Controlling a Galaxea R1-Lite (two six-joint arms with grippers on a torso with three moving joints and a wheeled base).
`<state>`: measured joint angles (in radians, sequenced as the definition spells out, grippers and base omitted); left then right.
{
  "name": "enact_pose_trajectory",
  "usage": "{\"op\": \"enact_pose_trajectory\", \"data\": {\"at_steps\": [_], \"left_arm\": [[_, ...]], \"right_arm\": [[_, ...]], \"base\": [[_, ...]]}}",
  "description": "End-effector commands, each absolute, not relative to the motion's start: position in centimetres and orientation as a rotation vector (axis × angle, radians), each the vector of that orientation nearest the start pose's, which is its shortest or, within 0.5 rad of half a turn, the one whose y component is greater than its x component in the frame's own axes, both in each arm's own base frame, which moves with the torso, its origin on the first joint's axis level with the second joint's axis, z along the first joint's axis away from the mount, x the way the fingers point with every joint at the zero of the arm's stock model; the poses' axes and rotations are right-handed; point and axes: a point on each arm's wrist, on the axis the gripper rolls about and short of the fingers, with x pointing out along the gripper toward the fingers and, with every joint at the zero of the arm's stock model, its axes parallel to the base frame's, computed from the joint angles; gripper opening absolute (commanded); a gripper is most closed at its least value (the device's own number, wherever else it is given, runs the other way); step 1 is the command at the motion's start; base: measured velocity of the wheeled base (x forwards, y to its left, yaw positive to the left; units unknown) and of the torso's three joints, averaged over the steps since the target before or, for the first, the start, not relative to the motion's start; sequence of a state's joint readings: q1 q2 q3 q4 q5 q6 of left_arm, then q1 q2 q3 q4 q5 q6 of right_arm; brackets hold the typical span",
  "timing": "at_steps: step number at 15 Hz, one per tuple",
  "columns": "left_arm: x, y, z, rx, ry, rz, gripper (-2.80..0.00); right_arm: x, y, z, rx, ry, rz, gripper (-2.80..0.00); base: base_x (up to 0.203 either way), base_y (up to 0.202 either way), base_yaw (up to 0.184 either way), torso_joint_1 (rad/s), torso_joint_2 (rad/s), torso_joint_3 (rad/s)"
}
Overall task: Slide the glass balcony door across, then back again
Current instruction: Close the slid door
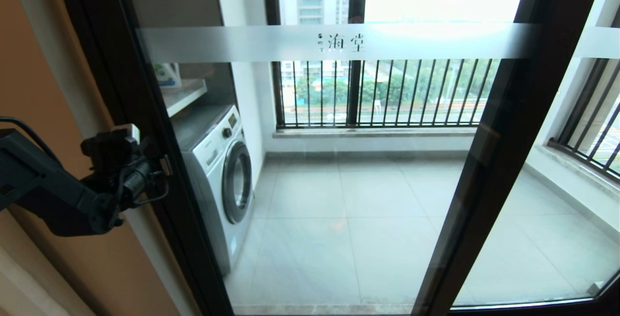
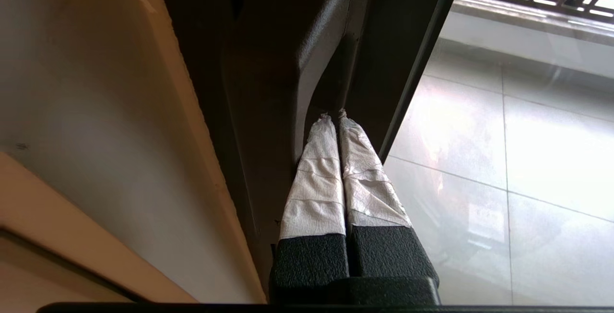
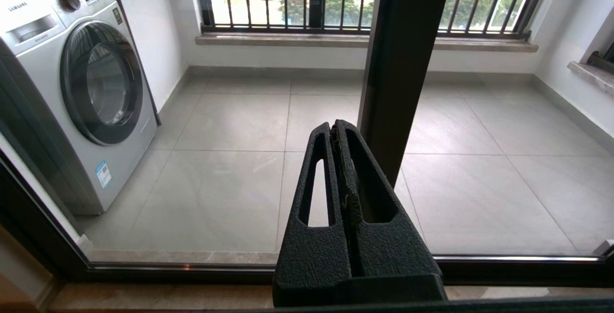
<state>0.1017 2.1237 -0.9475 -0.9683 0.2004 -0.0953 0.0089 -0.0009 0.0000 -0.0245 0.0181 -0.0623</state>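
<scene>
Your door (image 1: 339, 185) fills most of the head frame: clear glass in a dark brown frame, with a frosted band (image 1: 242, 43) across the upper part carrying characters at top centre. Its left stile runs down the left side of the frame, hard against the orange-tan wall (image 1: 43, 73). A second dark stile (image 1: 503, 151) slants through the right third of the frame.

Behind the glass, lower centre, you see pale floor tiles (image 1: 348, 229). A washer (image 1: 220, 175) stands left of centre. Black railing bars (image 1: 387, 92) cross the upper middle.

Your left arm reaches in from the left edge, mid-height. The left pincer (image 2: 334, 115) is clenched on nothing: the white-wrapped fingers (image 2: 316, 178) lie pressed together, with their tips against the dark recessed part of the door's left stile.

The right pincer (image 3: 334, 128) shows only in its wrist view, at bottom centre, also clenched and holding nothing. It points at the balcony floor through the glass, apart from the stile beyond it.
</scene>
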Motion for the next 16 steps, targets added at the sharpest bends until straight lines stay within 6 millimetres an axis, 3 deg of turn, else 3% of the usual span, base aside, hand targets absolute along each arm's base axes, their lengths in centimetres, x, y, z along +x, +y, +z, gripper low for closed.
{"op": "enact_pose_trajectory", "data": {"at_steps": [1,10,16], "left_arm": [[39.5,5.2,9.4,-0.080,0.204,0.328,-2.80],[40.7,8.0,9.4,-0.053,0.178,0.375,-2.80],[40.5,10.0,9.3,-0.058,0.176,0.402,-2.80]], "right_arm": [[-2.2,0.0,7.5,-0.063,-0.013,0.027,-2.80],[-2.2,0.0,7.5,-0.063,-0.013,0.027,-2.80],[-2.2,0.0,7.5,-0.063,-0.013,0.027,-2.80]], "base": [[0.000,0.000,0.000,0.000,0.00,0.000],[0.000,0.000,0.000,0.000,0.00,0.000],[0.000,0.000,0.000,0.000,0.00,0.000]]}}
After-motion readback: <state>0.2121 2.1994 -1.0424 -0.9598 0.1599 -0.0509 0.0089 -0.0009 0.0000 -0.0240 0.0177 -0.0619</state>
